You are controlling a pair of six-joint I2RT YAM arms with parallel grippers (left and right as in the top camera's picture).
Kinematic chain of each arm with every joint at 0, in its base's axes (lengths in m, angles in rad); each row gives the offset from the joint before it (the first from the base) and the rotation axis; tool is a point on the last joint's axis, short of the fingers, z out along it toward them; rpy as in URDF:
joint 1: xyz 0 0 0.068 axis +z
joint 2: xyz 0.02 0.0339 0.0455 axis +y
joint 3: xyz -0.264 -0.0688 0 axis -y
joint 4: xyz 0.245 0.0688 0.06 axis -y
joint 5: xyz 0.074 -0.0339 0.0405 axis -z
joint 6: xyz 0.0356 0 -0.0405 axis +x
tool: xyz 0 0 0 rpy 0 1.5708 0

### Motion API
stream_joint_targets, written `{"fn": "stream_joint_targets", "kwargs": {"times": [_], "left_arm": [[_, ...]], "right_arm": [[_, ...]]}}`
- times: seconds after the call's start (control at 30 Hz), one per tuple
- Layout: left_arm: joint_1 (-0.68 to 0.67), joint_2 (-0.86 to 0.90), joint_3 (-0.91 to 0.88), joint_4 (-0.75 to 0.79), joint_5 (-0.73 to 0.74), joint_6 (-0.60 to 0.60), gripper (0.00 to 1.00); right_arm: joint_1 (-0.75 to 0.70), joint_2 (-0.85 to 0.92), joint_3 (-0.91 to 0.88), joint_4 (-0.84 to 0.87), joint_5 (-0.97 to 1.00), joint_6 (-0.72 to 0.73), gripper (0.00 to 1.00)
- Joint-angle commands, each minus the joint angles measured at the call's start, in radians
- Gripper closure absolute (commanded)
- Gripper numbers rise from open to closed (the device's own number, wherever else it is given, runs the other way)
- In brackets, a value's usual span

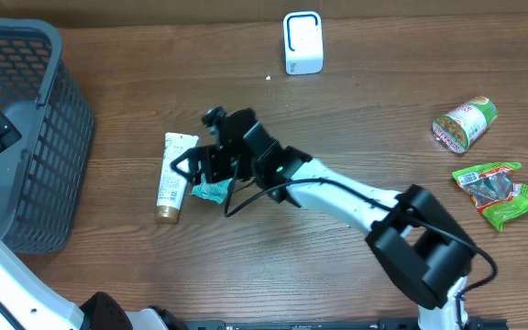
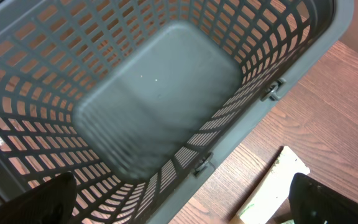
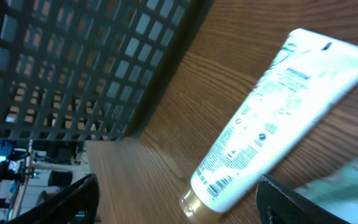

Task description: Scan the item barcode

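Both jaws of the right gripper stood wide apart above the teal packet beside the white tube without touching either, apparently poised to grasp the packet for scanning. That tube lay flat just beside the basket. Above the basket hung the left gripper, spread wide and empty, likely parked clear.

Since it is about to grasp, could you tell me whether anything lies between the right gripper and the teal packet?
Nothing visible does. The right gripper hangs open over the teal packet, and the white tube lies close beside the packet rather than over it.
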Motion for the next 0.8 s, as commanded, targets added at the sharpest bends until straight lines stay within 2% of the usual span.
{"fn": "stream_joint_targets", "kwargs": {"times": [0.0,0.23,0.37,0.57,0.77], "left_arm": [[0.0,-0.007,0.012,0.003,0.004,-0.007,0.0],[0.0,-0.007,0.012,0.003,0.004,-0.007,0.0],[0.0,-0.007,0.012,0.003,0.004,-0.007,0.0],[0.0,-0.007,0.012,0.003,0.004,-0.007,0.0],[0.0,-0.007,0.012,0.003,0.004,-0.007,0.0]], "right_arm": [[0.024,0.057,0.016,0.042,0.029,0.044,0.14],[0.051,0.086,0.016,0.069,0.033,0.066,0.1],[0.043,0.087,0.016,0.006,0.033,0.089,0.1],[-0.025,0.086,0.016,-0.158,-0.077,0.132,0.1],[-0.165,0.085,0.016,-0.418,-0.208,0.002,0.12]]}}
